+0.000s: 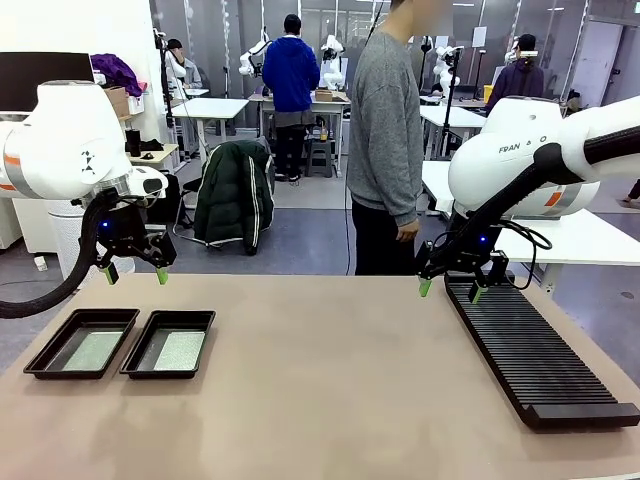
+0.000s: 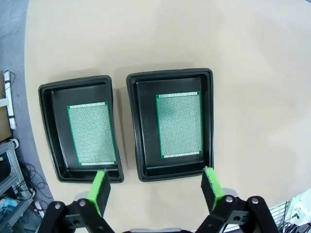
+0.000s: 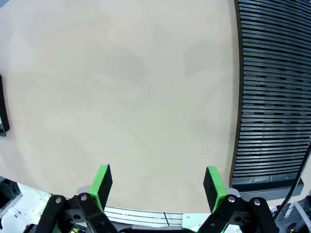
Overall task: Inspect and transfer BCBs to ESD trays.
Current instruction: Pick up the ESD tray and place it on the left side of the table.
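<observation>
Two black ESD trays sit side by side at the table's left; each holds one pale green BCB flat on its floor. From the left wrist camera both trays and their boards lie directly below. My left gripper hovers open above the trays, holding nothing. My right gripper hangs open and empty over the table beside the rack.
A long black ribbed slotted rack runs along the table's right side, its slots bare. A person in a grey sweater stands at the far edge. Bare tan tabletop spreads between trays and rack.
</observation>
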Robot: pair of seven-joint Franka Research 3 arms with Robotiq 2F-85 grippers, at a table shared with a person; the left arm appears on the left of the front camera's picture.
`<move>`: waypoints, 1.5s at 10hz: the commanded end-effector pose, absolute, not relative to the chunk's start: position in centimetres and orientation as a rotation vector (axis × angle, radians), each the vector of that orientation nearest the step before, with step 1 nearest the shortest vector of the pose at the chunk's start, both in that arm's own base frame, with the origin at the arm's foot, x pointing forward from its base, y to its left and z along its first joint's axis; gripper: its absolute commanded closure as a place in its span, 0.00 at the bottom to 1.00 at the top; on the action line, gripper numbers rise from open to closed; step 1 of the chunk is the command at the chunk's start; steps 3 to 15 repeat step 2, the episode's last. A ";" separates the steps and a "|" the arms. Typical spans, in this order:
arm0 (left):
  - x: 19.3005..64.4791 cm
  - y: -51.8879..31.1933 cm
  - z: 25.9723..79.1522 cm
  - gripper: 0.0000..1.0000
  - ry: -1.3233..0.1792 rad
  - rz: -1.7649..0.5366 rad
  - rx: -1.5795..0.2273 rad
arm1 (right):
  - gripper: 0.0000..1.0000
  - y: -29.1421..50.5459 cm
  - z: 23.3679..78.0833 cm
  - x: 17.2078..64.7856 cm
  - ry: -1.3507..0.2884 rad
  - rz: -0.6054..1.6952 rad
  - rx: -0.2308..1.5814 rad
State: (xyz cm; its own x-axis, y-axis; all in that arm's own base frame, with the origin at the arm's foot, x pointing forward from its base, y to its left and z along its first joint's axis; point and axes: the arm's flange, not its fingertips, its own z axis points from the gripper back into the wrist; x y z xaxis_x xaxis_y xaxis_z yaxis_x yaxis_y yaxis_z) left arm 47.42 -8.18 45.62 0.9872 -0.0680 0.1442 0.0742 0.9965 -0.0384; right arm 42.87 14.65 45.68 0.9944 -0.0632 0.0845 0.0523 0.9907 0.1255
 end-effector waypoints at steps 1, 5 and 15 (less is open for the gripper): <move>47.3 -8.1 45.4 0.00 -0.144 -0.076 -0.037 | 0.00 14.7 45.6 42.8 -0.088 -0.057 0.122; 47.3 -8.1 45.4 0.00 -0.144 -0.076 -0.037 | 0.00 14.7 45.6 42.8 -0.088 -0.057 0.122; 47.3 -8.1 45.4 0.00 -0.144 -0.076 -0.037 | 0.00 14.7 45.6 42.8 -0.088 -0.057 0.122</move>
